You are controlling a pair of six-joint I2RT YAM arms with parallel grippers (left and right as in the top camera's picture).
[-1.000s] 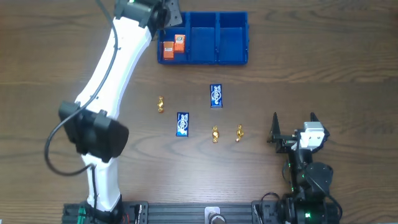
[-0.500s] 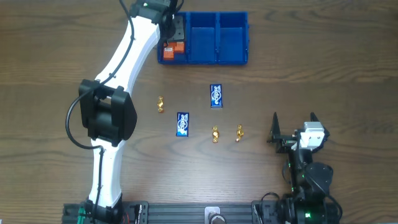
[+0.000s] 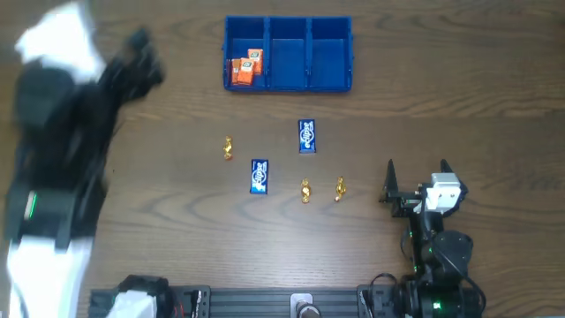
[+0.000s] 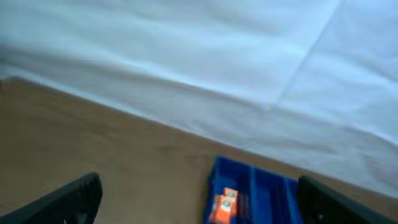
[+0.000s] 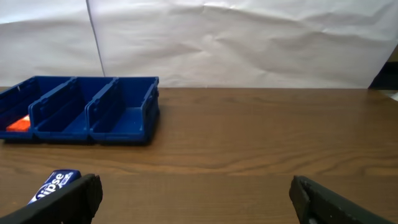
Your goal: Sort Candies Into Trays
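Five candies lay loose on the tabletop, short of the blue tray, whose left-hand compartment was seen to hold a few orange candies. The right claw was parked low near its own base, fingers spread wide and nothing held between them. The nearest gold candy was found just to its left, with a second gold candy close beside that one. A blue bar was laid ahead of the gold pair, toward the tray, and another blue bar to the pair's left. Each bar's long axis was pointed from the arms' side toward the tray. A third gold candy was set farthest left.

The left arm was caught raised and blurred at the tabletop's left edge. The left claw was opened wide and empty, aimed at the tray from well off — apart from every loose candy. The right claw was judged the nearer for the gold pair, with a short reach to its left called for. The bars' lie suggested a grip across their narrow width.
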